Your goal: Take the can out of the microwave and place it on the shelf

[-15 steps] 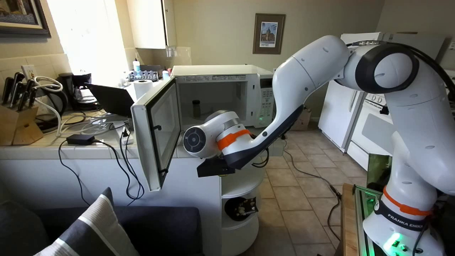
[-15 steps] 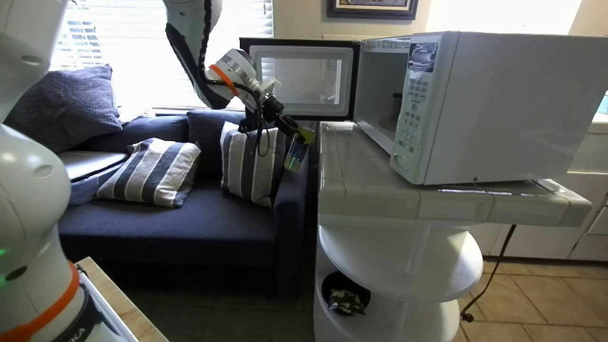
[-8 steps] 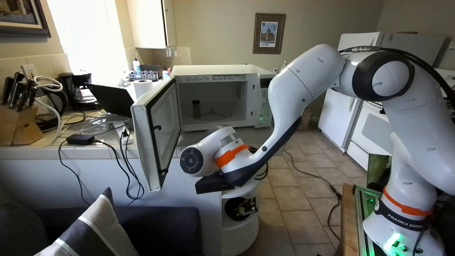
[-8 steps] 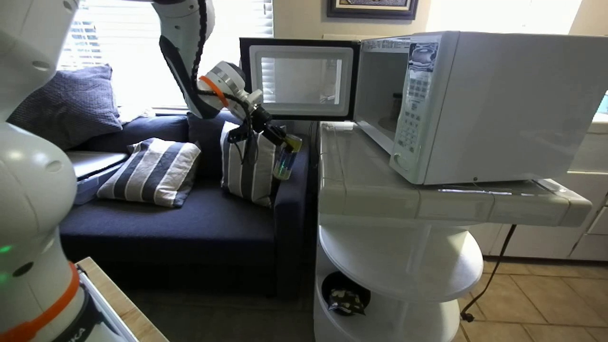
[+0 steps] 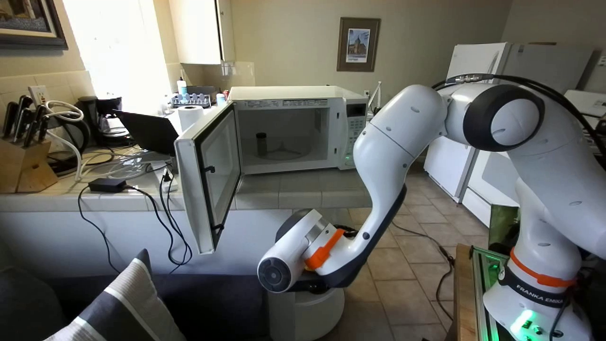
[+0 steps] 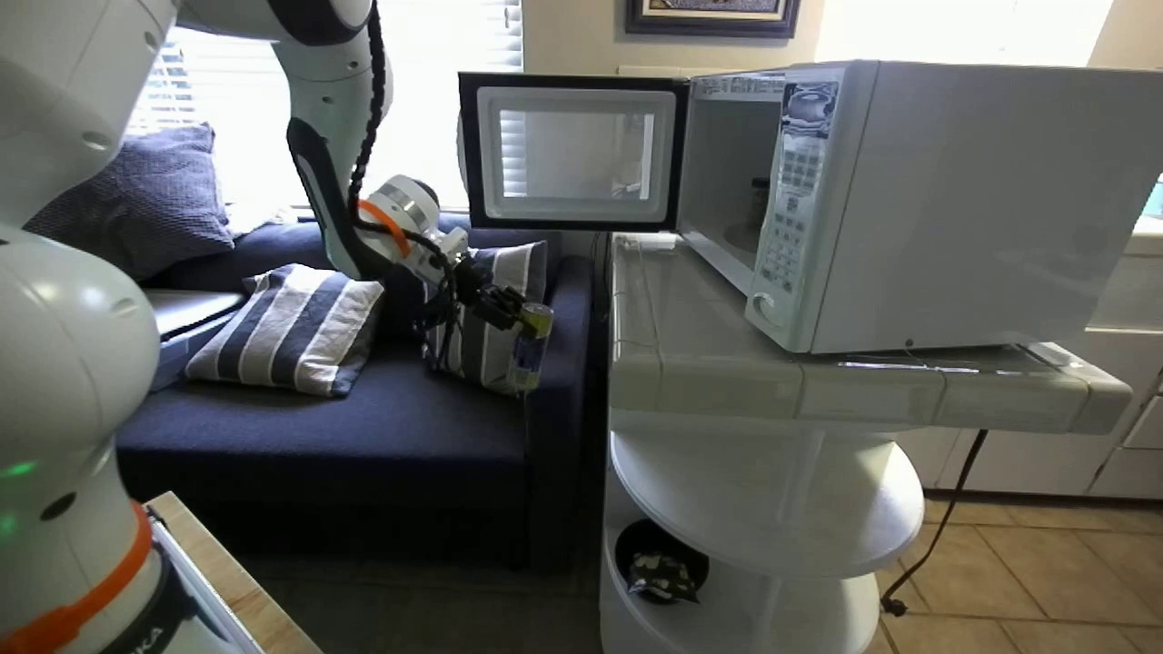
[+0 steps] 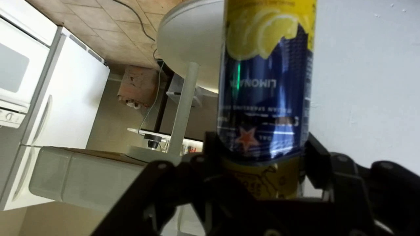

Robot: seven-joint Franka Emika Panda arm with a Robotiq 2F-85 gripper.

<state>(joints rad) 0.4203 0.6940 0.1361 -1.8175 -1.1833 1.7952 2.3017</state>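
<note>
The blue and yellow lemonade can (image 7: 262,88) is held in my gripper (image 7: 262,146), whose fingers are on both sides of its lower end in the wrist view. In an exterior view, the can (image 6: 530,352) hangs slightly tilted from the gripper (image 6: 521,318), in front of the sofa arm and left of the counter. In an exterior view (image 5: 307,284) the gripper is mostly hidden behind the arm. The white microwave (image 5: 284,94) stands on the counter, door open. The white rounded shelf (image 6: 772,500) is under the counter end, right of and lower than the can; it also shows in the wrist view (image 7: 187,36).
The open microwave door (image 6: 572,218) juts out above the can's level. A dark jar (image 5: 261,144) stands inside the microwave. The tiled counter edge (image 6: 709,386) overhangs the shelf. A black bowl with a packet (image 6: 663,572) is on the lower shelf. The sofa (image 6: 363,436) is beside.
The arm has lowered, carrying the can down and slightly away from the counter, below the microwave door. The can stays in the gripper. The microwave and its door have not moved.
</note>
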